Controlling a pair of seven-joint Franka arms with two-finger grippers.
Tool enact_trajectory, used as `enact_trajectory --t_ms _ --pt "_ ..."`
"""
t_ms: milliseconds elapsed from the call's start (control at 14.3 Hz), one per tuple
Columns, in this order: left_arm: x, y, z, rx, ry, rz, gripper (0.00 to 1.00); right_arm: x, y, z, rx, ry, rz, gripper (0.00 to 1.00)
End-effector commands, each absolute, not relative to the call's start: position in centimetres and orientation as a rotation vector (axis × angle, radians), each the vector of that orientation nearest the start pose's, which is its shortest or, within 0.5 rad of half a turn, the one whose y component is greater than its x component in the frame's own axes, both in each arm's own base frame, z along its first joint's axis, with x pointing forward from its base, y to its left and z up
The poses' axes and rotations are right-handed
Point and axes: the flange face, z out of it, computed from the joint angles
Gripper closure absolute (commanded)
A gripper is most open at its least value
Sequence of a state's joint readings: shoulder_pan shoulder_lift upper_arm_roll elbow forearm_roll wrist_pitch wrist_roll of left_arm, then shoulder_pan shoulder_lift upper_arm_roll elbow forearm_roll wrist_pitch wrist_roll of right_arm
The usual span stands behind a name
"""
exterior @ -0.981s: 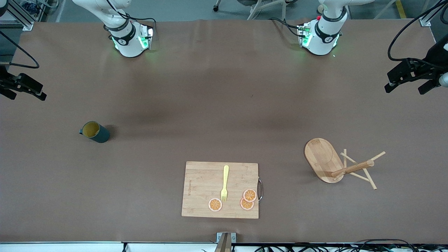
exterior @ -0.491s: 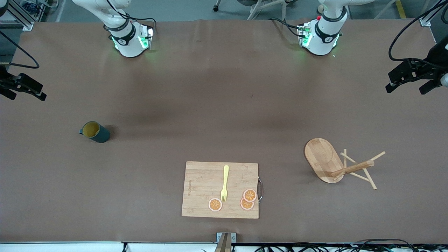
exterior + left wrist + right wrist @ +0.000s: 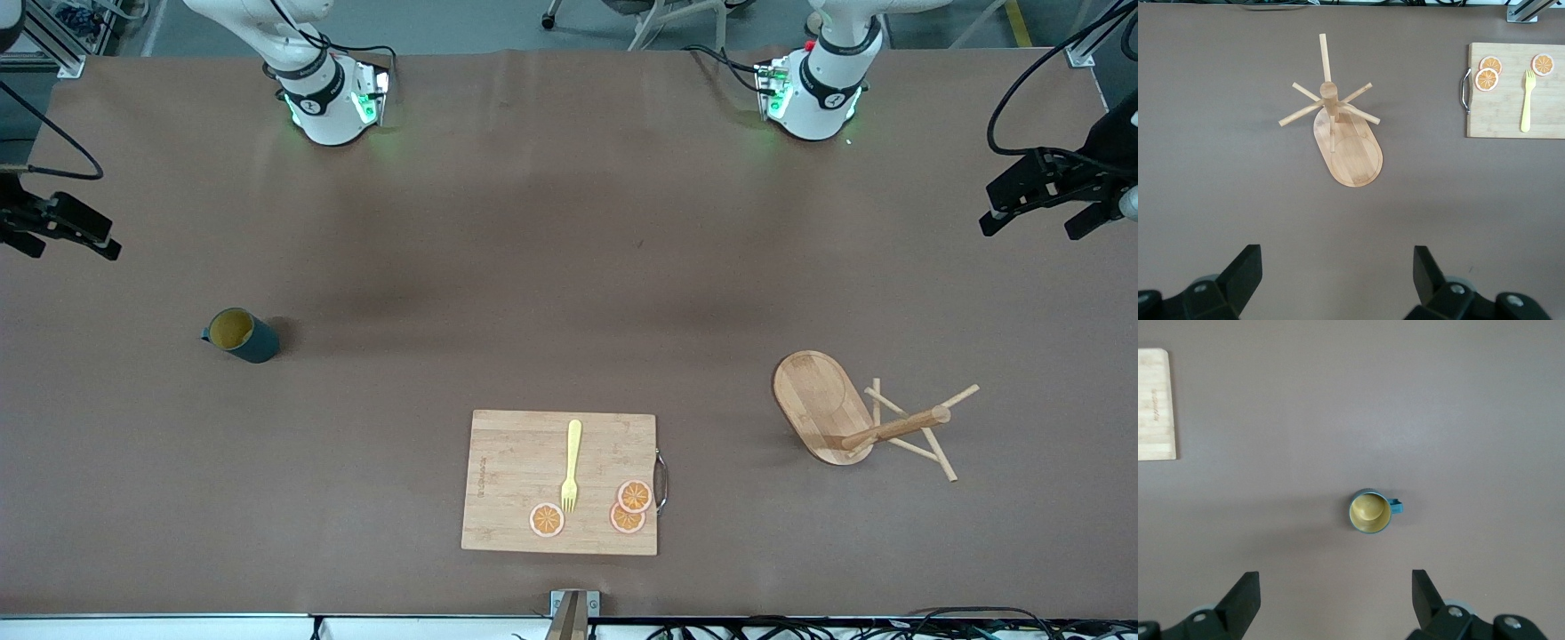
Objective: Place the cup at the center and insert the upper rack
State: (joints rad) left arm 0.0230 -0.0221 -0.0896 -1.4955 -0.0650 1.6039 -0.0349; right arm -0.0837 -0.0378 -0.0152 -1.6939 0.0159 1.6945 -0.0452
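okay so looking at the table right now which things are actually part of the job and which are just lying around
Part of the job:
- cup, upright toward the right arm's end of the table
- upper rack, standing toward the left arm's end of the table

Just lying about:
- cutting board, nearer the front camera than the cup
- yellow fork, on the board
- three orange slices, on the board

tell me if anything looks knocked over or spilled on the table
Nothing stands out. The mug tree stands upright on its base, the cup is upright and empty, and both grippers wait open above the table.
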Motion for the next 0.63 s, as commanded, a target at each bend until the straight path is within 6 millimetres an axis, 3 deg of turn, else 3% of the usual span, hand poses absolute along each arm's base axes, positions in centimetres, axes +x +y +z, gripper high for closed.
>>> enact_trajectory --t_ms 0,210,421,561 --pt "54.6 -4.3 68.1 -3.196 0.050 -0.223 0.00 57.1 -5.6 56.4 -3.137 0.090 0.014 0.00" --pt "54.6 -4.2 68.1 -3.196 0.050 -0.223 0.00 59.4 -6.4 52.2 -3.139 0.088 0.082 0.00" --pt "54.6 -4.2 68.2 -3.196 0.050 -0.226 0.00 61.5 -6.6 46.9 -3.125 0.091 0.203 0.00" --pt "54.6 -4.2 68.1 -3.196 0.050 -0.223 0.00 62.9 -6.3 44.4 -3.129 0.084 0.183 0.00"
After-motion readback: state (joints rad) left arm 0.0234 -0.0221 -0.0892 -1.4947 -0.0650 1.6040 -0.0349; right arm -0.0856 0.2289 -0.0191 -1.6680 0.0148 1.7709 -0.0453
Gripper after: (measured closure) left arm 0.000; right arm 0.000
